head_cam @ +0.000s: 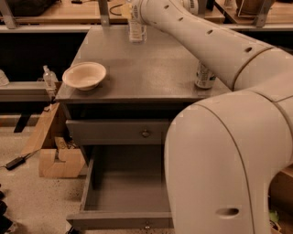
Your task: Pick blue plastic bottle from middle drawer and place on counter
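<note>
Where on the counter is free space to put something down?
The counter is bare in the middle, between the bowl and the can. The back edge is crowded: the gripper is there at the blue plastic bottle. The middle drawer floor is bare too.
</note>
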`<action>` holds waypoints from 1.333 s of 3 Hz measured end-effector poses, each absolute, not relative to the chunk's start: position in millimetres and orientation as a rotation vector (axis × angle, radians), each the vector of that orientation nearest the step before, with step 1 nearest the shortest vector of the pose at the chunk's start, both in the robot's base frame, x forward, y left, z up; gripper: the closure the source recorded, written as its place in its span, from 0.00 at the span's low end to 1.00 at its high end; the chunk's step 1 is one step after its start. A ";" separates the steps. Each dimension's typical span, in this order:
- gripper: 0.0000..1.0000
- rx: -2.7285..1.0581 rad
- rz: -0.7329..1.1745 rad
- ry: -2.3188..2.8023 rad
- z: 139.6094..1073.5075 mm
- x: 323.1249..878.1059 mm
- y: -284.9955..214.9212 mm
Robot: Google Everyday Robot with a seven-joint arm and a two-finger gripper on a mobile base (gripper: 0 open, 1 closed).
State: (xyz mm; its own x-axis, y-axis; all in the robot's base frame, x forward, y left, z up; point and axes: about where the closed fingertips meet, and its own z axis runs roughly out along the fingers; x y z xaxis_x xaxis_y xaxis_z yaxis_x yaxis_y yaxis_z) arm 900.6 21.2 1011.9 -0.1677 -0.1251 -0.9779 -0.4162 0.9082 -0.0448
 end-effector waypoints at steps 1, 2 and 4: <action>1.00 -0.406 0.261 1.728 988.3 912.6 29.1; 1.00 -0.421 0.208 1.724 963.1 931.6 27.2; 0.96 -0.380 0.140 1.757 930.1 953.3 16.0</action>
